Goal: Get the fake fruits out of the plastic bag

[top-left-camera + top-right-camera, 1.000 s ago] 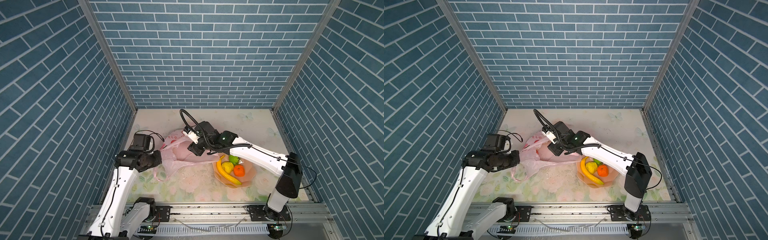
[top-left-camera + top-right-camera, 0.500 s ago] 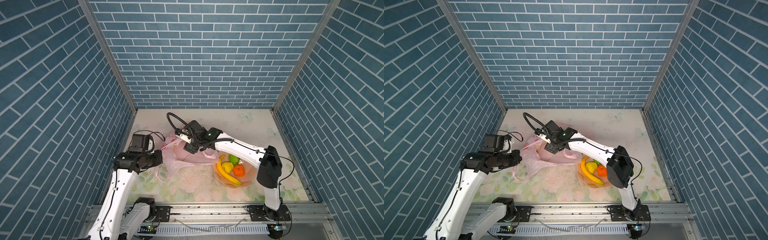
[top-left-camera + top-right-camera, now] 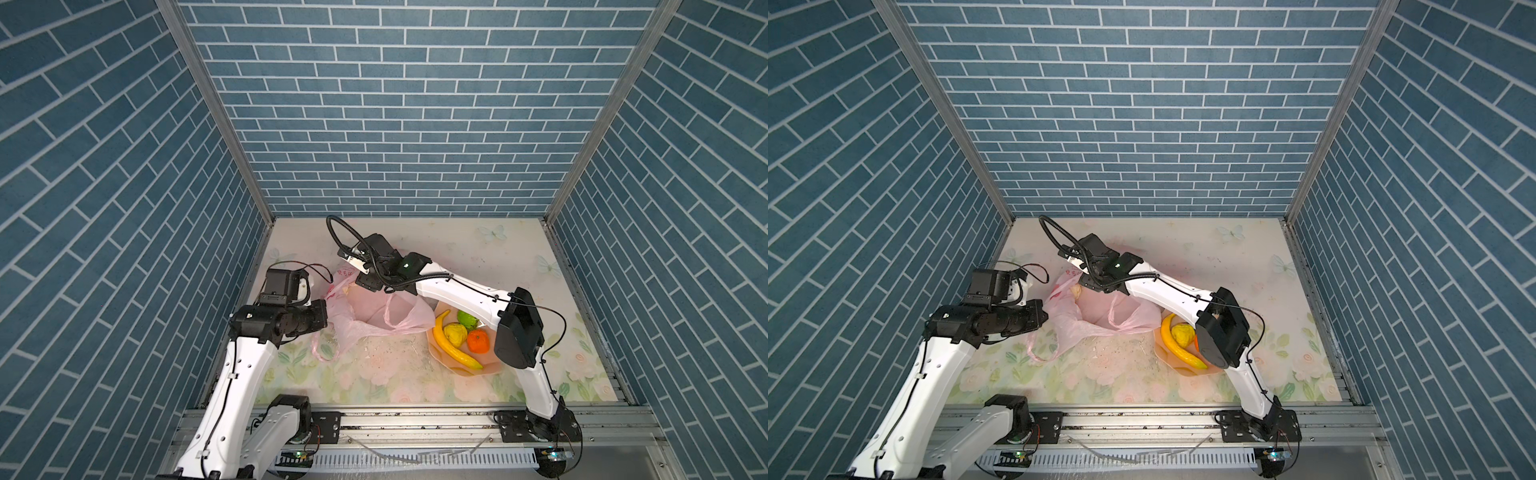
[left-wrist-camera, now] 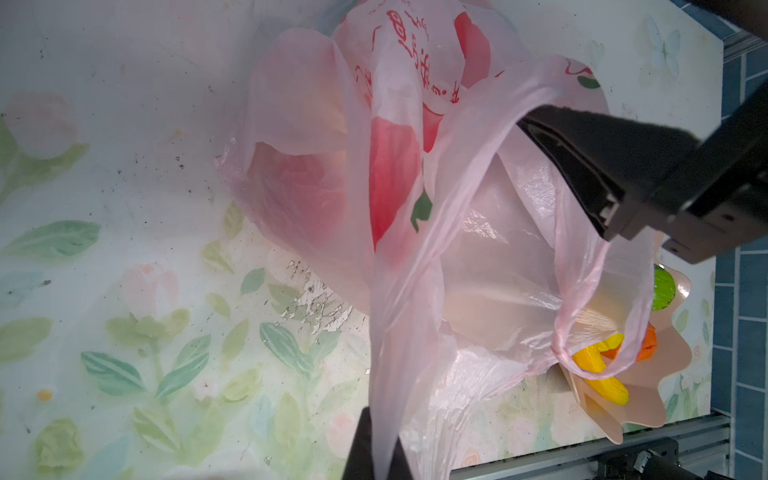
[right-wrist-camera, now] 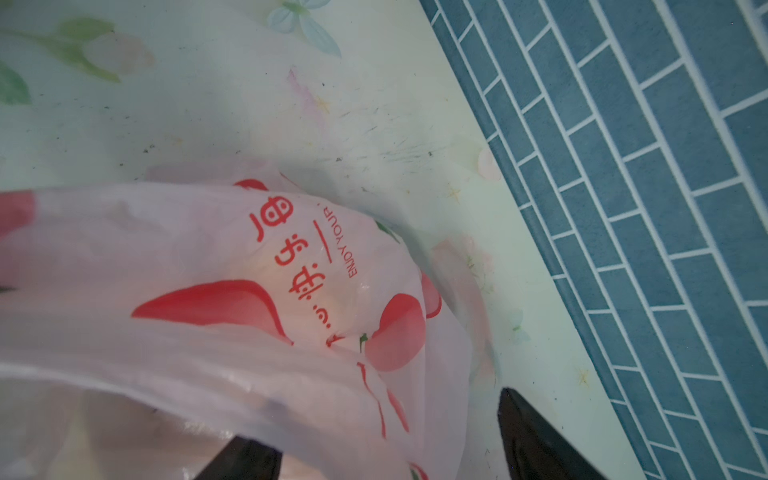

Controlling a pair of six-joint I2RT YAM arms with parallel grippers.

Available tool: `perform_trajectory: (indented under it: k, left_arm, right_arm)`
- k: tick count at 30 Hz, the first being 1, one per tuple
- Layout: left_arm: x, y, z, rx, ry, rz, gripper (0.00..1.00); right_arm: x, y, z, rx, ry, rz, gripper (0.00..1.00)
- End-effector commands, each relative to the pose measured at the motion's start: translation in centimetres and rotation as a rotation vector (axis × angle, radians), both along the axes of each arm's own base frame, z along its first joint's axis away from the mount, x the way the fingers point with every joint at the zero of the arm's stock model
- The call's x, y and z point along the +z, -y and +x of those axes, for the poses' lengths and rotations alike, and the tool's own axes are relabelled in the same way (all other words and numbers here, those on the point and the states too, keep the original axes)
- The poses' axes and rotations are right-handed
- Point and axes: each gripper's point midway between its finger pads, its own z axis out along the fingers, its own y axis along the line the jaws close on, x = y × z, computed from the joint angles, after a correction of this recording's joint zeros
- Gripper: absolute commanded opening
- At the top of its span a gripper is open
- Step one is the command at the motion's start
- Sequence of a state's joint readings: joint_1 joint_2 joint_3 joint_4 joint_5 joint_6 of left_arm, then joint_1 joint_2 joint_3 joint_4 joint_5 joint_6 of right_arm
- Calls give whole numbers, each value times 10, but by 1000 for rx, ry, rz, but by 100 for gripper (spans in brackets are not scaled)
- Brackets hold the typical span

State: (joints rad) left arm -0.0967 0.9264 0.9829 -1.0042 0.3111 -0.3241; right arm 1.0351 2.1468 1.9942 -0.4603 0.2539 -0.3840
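In a top view the plastic bag [image 3: 376, 322] lies slumped on the table [image 3: 478, 257], at about 9 o'clock from the peach bowl [image 3: 494, 370]. The left jaws meet the bag's edge on its 9 o'clock side. The right jaws dip to its mouth at 12 o'clock. From this height I cannot tell the gap of either pair. In the bowl lie the banana [image 3: 455, 351], the wrinkly yellow fruit [image 3: 455, 332], the green fruit [image 3: 468, 319] and the tangerine [image 3: 478, 341].

In a top view the right arm's elbow [image 3: 1221, 336] covers the green fruit and nearly all of the tangerine. Here a pale lump [image 3: 1076, 291] shows inside the bag's mouth, just beside the right jaws.

The left wrist view gives what neither top view does. The left jaws are pressed together on a bunched strip of the bag's film, which stretches away from them to the bag's body. One black finger [image 4: 582, 166] of the right jaws reaches in at the mouth, its tip covered by the rim. A red mass [image 4: 299, 195] shows through the film; I cannot tell whether it is fruit or print. The bowl lies beyond the bag.

In the right wrist view the right jaws stand wide apart, clamped on nothing. The bag's rim passes between them: one finger sits under the film and the other is outside, over bare table. Red-printed film lies ahead of them, with the brick wall [image 5: 644, 208] beyond it.
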Motion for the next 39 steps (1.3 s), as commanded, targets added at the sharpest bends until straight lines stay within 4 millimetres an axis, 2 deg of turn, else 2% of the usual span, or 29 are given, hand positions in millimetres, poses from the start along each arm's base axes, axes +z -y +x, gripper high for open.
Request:
perform_trajectory:
  k: [1,4,6,10,14,19,24,28,29,30,34,39]
  left_arm:
    - [-1,1,6,-14,16,1,0]
    - [-2,-1,12,-7,22,14,0]
    - [-3,-4,19,5,31,30,0]
    - [2,-14,45,45,67,76,0]
    - [21,-19,72,58,104,82,0]
    - [45,-22,89,45,119,108,0]
    - [55,-23,91,42,110,120,0]
    - [65,-26,85,51,115,127,0]
    - [68,-26,83,53,119,129,0]
    - [72,-28,81,58,125,134,0]
    - [82,-34,76,68,139,168,0]
    - [88,-43,96,87,144,160,0]
  right_arm:
    - [-5,-17,10,34,39,-15,77]
    - [-10,-23,15,45,18,-4,73]
    - [-10,-24,20,47,8,13,63]
    - [1,-26,30,47,7,61,30]
    - [21,-26,45,30,34,111,1]
    - [44,-20,61,15,57,160,0]
    - [66,-16,66,9,88,202,0]
    - [87,-9,65,-4,134,250,0]
    - [83,-9,64,-8,136,252,0]
    - [104,-2,60,-14,162,288,0]
    - [124,9,56,-35,199,340,0]
    - [134,10,60,-41,220,348,0]
